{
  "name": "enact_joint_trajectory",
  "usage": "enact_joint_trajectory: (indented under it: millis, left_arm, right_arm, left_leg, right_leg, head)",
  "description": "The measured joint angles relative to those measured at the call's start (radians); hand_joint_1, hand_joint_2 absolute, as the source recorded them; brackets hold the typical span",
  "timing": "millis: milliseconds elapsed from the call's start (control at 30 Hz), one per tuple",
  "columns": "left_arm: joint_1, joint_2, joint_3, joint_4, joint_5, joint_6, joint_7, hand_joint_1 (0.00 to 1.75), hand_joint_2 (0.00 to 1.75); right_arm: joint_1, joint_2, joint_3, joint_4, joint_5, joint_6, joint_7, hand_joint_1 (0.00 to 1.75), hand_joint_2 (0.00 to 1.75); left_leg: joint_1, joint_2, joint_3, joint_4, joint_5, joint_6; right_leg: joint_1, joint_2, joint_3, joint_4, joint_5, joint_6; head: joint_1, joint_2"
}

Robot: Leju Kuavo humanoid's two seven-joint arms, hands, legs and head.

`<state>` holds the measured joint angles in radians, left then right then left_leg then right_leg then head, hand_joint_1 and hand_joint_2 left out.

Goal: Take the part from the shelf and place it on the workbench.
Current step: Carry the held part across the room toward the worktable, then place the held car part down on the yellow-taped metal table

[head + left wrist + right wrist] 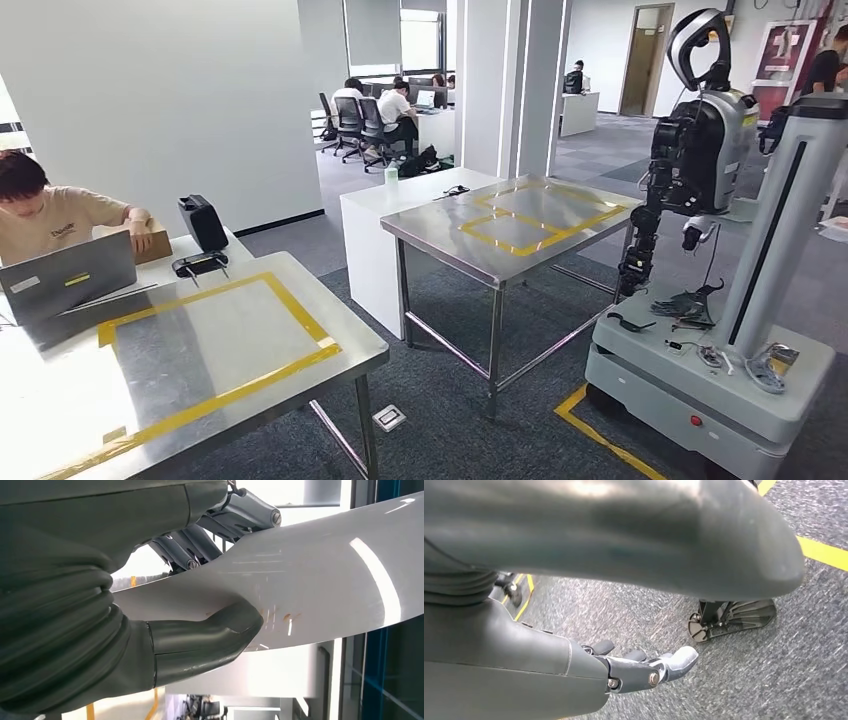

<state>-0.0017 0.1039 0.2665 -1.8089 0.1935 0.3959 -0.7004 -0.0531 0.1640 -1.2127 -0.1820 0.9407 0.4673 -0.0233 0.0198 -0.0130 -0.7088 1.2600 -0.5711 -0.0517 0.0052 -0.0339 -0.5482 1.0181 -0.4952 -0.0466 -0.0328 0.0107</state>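
Observation:
In the left wrist view my left hand (190,645) grips a pale, shiny, curved sheet-metal part (320,580), with the thumb (220,630) pressed on one face and the dark fingers (200,545) on the other. In the head view a steel workbench (250,330) outlined in yellow tape stands close at the lower left. A second taped steel table (520,225) stands farther ahead. My right hand (639,667) hangs over grey carpet, its fingers loosely extended and holding nothing.
A person (50,215) sits at a laptop (65,280) at the near bench's far left, beside a black case (203,222). Another robot on a white wheeled base (700,390) stands at the right. A floor socket (389,417) lies between the tables.

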Motion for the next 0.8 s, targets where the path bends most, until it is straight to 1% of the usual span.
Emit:
enact_joint_trajectory:
  millis: [33, 67, 100, 133, 167, 200, 233, 267, 300, 333, 367, 400, 433, 467, 500, 533, 567, 600, 633, 667, 700, 733, 767, 800]
  left_arm:
    - [0.004, 0.001, -0.001, -0.001, -0.001, 0.004, 0.000, 1.75, 1.75]
    - [0.008, 0.001, -0.002, -0.003, -0.002, 0.006, 0.000, 1.75, 1.75]
    - [0.011, 0.004, -0.002, -0.008, -0.001, 0.006, 0.000, 1.75, 1.75]
    - [0.013, 0.007, -0.002, -0.013, 0.000, 0.006, 0.000, 1.75, 1.75]
    - [0.015, 0.011, -0.002, -0.017, 0.000, 0.007, 0.000, 1.75, 1.75]
    - [0.017, 0.014, -0.002, -0.021, -0.001, 0.008, 0.000, 1.75, 1.75]
    - [0.019, 0.017, -0.002, -0.023, -0.002, 0.011, 0.000, 1.75, 1.75]
    - [0.023, 0.018, -0.002, -0.025, -0.004, 0.015, 0.000, 1.75, 1.75]
    - [0.030, 0.019, -0.001, -0.029, -0.004, 0.018, 0.000, 1.75, 1.75]
    - [0.036, 0.020, -0.001, -0.035, -0.002, 0.020, 0.000, 1.75, 1.75]
    - [0.040, 0.021, 0.000, -0.042, -0.001, 0.023, 0.000, 1.75, 1.75]
    - [0.042, 0.020, 0.001, -0.049, -0.002, 0.024, 0.000, 1.75, 1.75]
    - [0.041, 0.018, 0.001, -0.054, -0.005, 0.025, 0.000, 1.75, 1.75]
    - [0.039, 0.014, 0.001, -0.056, -0.009, 0.027, 0.000, 1.75, 1.75]
    - [0.038, 0.010, 0.001, -0.059, -0.013, 0.030, 0.000, 1.75, 1.75]
    - [0.038, 0.004, 0.001, -0.061, -0.015, 0.032, 0.000, 1.75, 1.75]
    - [0.038, -0.001, 0.001, -0.064, -0.018, 0.034, 0.000, 1.75, 1.75]
    - [0.037, -0.007, 0.001, -0.066, -0.022, 0.035, 0.000, 1.75, 1.75]
    - [0.034, -0.013, 0.001, -0.069, -0.026, 0.037, 0.000, 1.75, 1.75]
    - [0.032, -0.017, 0.001, -0.071, -0.030, 0.040, 0.000, 1.75, 1.75]
    - [0.029, -0.022, 0.001, -0.072, -0.033, 0.042, 0.000, 1.75, 1.75]
    - [0.027, -0.026, 0.001, -0.073, -0.034, 0.044, 0.000, 1.75, 1.75]
    - [0.026, -0.029, 0.001, -0.074, -0.034, 0.045, 0.000, 1.75, 1.75]
    - [0.027, -0.032, 0.001, -0.074, -0.034, 0.046, 0.000, 1.75, 1.75]
  right_arm:
    - [0.000, 0.000, -0.002, 0.000, 0.001, 0.000, 0.000, 0.00, 0.00]
    - [0.000, 0.000, -0.004, 0.000, 0.001, 0.000, 0.001, 0.00, 0.00]
    - [0.000, 0.001, -0.006, 0.000, 0.003, 0.000, 0.003, 0.00, 0.00]
    - [0.000, 0.002, -0.007, 0.000, 0.004, 0.000, 0.005, 0.00, 0.00]
    - [0.000, 0.002, -0.008, 0.000, 0.006, 0.000, 0.006, 0.00, 0.00]
    - [-0.001, 0.003, -0.009, 0.000, 0.008, 0.000, 0.007, 0.00, 0.00]
    - [-0.001, 0.003, -0.009, 0.000, 0.009, 0.000, 0.007, 0.00, 0.00]
    - [-0.003, 0.003, -0.010, 0.000, 0.010, 0.000, 0.006, 0.00, 0.00]
    - [-0.004, 0.003, -0.010, 0.000, 0.011, 0.000, 0.005, 0.00, 0.00]
    - [-0.006, 0.003, -0.011, 0.000, 0.011, 0.000, 0.005, 0.00, 0.00]
    - [-0.008, 0.003, -0.011, 0.000, 0.011, 0.000, 0.004, 0.00, 0.00]
    - [-0.009, 0.003, -0.011, 0.000, 0.012, 0.000, 0.006, 0.00, 0.00]
    - [-0.009, 0.003, -0.011, 0.000, 0.012, 0.000, 0.011, 0.00, 0.00]
    - [-0.009, 0.003, -0.012, 0.000, 0.012, 0.000, 0.015, 0.00, 0.00]
    - [-0.009, 0.003, -0.012, 0.000, 0.012, 0.000, 0.019, 0.00, 0.00]
    - [-0.009, 0.003, -0.013, 0.000, 0.012, 0.000, 0.022, 0.00, 0.00]
    - [-0.008, 0.003, -0.013, 0.000, 0.012, 0.000, 0.022, 0.00, 0.00]
    - [-0.008, 0.003, -0.013, 0.000, 0.012, 0.000, 0.023, 0.00, 0.00]
    - [-0.009, 0.003, -0.013, 0.000, 0.012, 0.000, 0.023, 0.00, 0.00]
    - [-0.009, 0.003, -0.013, 0.000, 0.013, 0.000, 0.023, 0.00, 0.00]
    - [-0.009, 0.003, -0.013, 0.000, 0.014, 0.000, 0.023, 0.00, 0.00]
    - [-0.009, 0.003, -0.013, 0.000, 0.016, 0.000, 0.023, 0.00, 0.00]
    - [-0.009, 0.003, -0.013, 0.000, 0.019, 0.000, 0.022, 0.00, 0.00]
    - [-0.010, 0.003, -0.013, 0.000, 0.021, 0.000, 0.021, 0.00, 0.00]
  left_leg:
    - [0.000, 0.003, -0.005, 0.025, -0.005, -0.001]
    - [0.000, 0.006, 0.002, 0.022, 0.003, -0.002]
    - [0.000, 0.012, 0.031, -0.020, 0.028, -0.001]
    - [-0.002, 0.033, 0.069, -0.085, 0.052, 0.001]
    - [-0.006, 0.058, 0.102, -0.144, 0.068, 0.006]
    - [-0.009, 0.077, 0.129, -0.193, 0.081, 0.015]
    - [-0.012, 0.088, 0.138, -0.215, 0.082, 0.024]
    - [-0.015, 0.082, 0.136, -0.218, 0.082, 0.032]
    - [-0.014, 0.067, 0.133, -0.219, 0.085, 0.039]
    - [-0.012, 0.055, 0.132, -0.222, 0.088, 0.044]
    - [-0.009, 0.043, 0.132, -0.224, 0.091, 0.050]
    - [-0.005, 0.031, 0.132, -0.227, 0.096, 0.055]
    - [-0.003, 0.019, 0.131, -0.228, 0.100, 0.060]
    - [-0.002, 0.007, 0.127, -0.227, 0.104, 0.062]
    - [-0.002, -0.007, 0.124, -0.227, 0.107, 0.064]
    - [-0.001, -0.021, 0.121, -0.227, 0.109, 0.063]
    - [-0.001, -0.036, 0.120, -0.226, 0.111, 0.061]
    - [0.000, -0.052, 0.119, -0.226, 0.112, 0.059]
    - [0.002, -0.066, 0.119, -0.226, 0.114, 0.056]
    - [0.002, -0.079, 0.118, -0.225, 0.116, 0.052]
    - [0.002, -0.092, 0.116, -0.225, 0.118, 0.046]
    - [0.002, -0.103, 0.112, -0.224, 0.120, 0.039]
    - [0.003, -0.112, 0.108, -0.225, 0.123, 0.032]
    - [0.004, -0.121, 0.106, -0.228, 0.126, 0.025]
  right_leg:
    - [0.001, -0.015, -0.001, 0.001, -0.001, -0.001]
    - [0.002, -0.028, -0.002, 0.003, -0.001, -0.001]
    - [0.002, -0.043, -0.003, 0.005, -0.003, 0.000]
    - [0.003, -0.056, -0.003, 0.009, -0.005, 0.002]
    - [0.005, -0.069, -0.003, 0.013, -0.009, 0.006]
    - [0.008, -0.082, -0.002, 0.017, -0.012, 0.011]
    - [0.011, -0.093, -0.001, 0.019, -0.014, 0.015]
    - [0.012, -0.104, 0.001, 0.019, -0.016, 0.019]
    - [0.013, -0.117, 0.004, 0.018, -0.017, 0.023]
    - [0.012, -0.114, 0.006, 0.021, -0.021, 0.029]
    - [0.011, -0.094, 0.002, 0.035, -0.033, 0.037]
    - [0.009, -0.061, -0.011, 0.069, -0.056, 0.045]
    - [0.006, -0.022, -0.033, 0.122, -0.088, 0.051]
    - [0.003, 0.006, -0.062, 0.185, -0.122, 0.054]
    - [0.000, 0.021, -0.090, 0.246, -0.147, 0.056]
    - [-0.002, 0.026, -0.109, 0.283, -0.155, 0.056]
    - [-0.005, 0.028, -0.112, 0.287, -0.143, 0.056]
    - [-0.007, 0.033, -0.097, 0.251, -0.112, 0.054]
    - [-0.010, 0.047, -0.069, 0.187, -0.072, 0.052]
    - [-0.012, 0.074, -0.039, 0.116, -0.040, 0.051]
    - [-0.014, 0.095, -0.015, 0.060, -0.019, 0.049]
    - [-0.014, 0.110, -0.003, 0.028, -0.010, 0.049]
    - [-0.012, 0.114, -0.001, 0.017, -0.010, 0.048]
    - [-0.010, 0.102, -0.001, 0.015, -0.009, 0.045]
  head:
    - [0.000, 0.000]
    - [0.000, 0.000]
    - [0.000, 0.000]
    - [0.000, 0.000]
    - [0.000, 0.000]
    - [0.000, 0.000]
    - [0.000, 0.000]
    - [0.001, 0.000]
    - [0.001, 0.000]
    - [0.001, 0.000]
    - [0.001, 0.000]
    - [0.002, 0.000]
    - [0.002, 0.000]
    - [0.003, 0.000]
    - [0.003, 0.000]
    - [0.003, 0.000]
    - [0.003, 0.000]
    - [0.003, 0.000]
    - [0.003, 0.000]
    - [0.003, 0.000]
    - [0.003, 0.000]
    - [0.002, 0.000]
    - [0.002, 0.000]
    - [0.002, 0.000]
